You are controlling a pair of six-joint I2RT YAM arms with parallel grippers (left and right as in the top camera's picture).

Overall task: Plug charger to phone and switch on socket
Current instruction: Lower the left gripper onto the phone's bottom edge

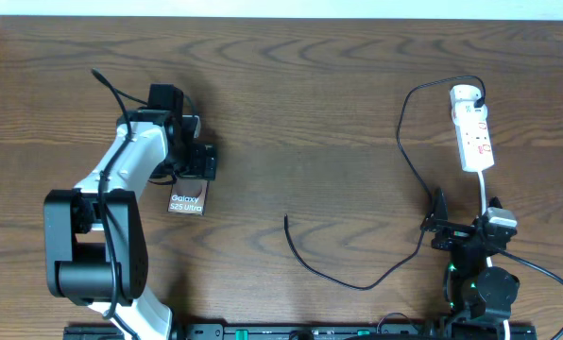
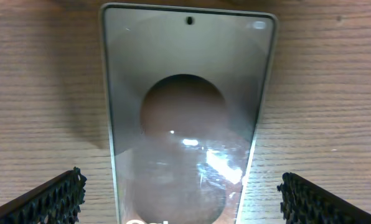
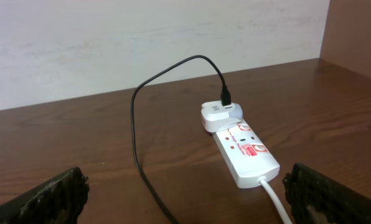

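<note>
Left gripper [image 2: 185,208]: jaws spread to full width, holding nothing. It hangs directly over the phone [image 2: 185,112], one finger on each side of the phone's long edges and clear of them.

Phone: lies flat on the counter [image 1: 310,94], screen up, on the left side. From overhead only its lettered end [image 1: 187,202] shows; the rest is covered by the left arm.

Right gripper [image 3: 188,202]: jaws also fully apart and empty. It is raised at the near right edge of the counter and faces the socket [image 3: 244,152].

Socket: lies at the far right of the counter, its white cord running back toward the right arm.

Charger [image 1: 357,283]: one end is plugged into a white adapter [image 3: 220,115] seated at the socket's far end. The cable loops left, comes down the counter and curves back. Its plug tip [image 1: 286,219] lies loose on bare wood between the phone and the right arm, well apart from the phone.
</note>
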